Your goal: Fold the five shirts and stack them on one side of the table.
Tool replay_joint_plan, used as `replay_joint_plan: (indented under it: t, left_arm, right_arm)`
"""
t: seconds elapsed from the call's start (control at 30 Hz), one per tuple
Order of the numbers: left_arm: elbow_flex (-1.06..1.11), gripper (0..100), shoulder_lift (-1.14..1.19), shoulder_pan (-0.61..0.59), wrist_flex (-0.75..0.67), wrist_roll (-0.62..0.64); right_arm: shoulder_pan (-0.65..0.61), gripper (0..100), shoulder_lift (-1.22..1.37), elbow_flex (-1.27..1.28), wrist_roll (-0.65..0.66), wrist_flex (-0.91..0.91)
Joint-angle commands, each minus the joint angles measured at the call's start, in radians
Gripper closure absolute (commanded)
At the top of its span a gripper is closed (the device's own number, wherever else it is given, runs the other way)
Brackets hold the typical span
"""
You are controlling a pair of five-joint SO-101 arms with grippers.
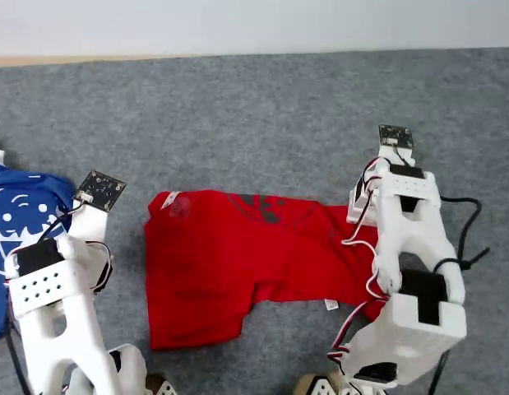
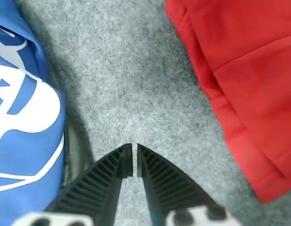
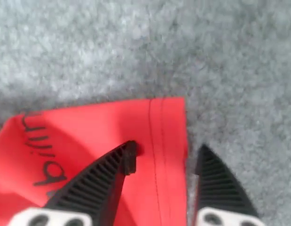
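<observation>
From my station I see the red shirt point(image 1: 238, 263) lying spread and partly rumpled in the middle of the grey table point(image 1: 238, 107), with the blue shirt point(image 1: 20, 218) well off at the left edge. My left gripper point(image 2: 134, 149) is pinched nearly closed, its two ribbed tips almost meeting with only a sliver of gap between them, and it holds nothing. It hangs over bare grey surface, between the blue shirt point(image 2: 23, 108) on one side and the edge of the red shirt point(image 2: 248, 84) on the other, touching neither. My right gripper point(image 3: 166, 150) is spread wide at the red shirt's right-hand end. One finger point(image 3: 100, 176) sits over the red cloth point(image 3: 89, 132) just inside the stitched hem, and the other finger point(image 3: 216, 183) is over the grey surface just past the cloth's edge, so the hem corner lies between them. Nothing is clamped there. I cannot tell whether the tips touch the fabric or hover just above it.
</observation>
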Motion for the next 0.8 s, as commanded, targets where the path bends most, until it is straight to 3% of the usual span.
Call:
replay_joint_plan:
  t: [0.0, 0.23, 0.5, 0.77]
  left_arm:
    - [-0.007, 97, -0.008, -0.002, -0.018, 0.003]
    - [-0.008, 97, -0.008, -0.002, -0.018, 0.003]
    - [-0.013, 97, -0.015, -0.002, -0.012, 0.003]
    - [-0.015, 97, -0.015, -0.003, -0.011, 0.003]
  right_arm:
    - [0.002, 97.2, -0.001, -0.072, -0.003, -0.005]
    - [0.008, 98.8, -0.022, -0.074, -0.002, 0.008]
    - [0.010, 98.9, -0.285, -0.074, 0.002, 0.110]
    - [0.021, 98.9, -0.309, -0.072, 0.224, 0.019]
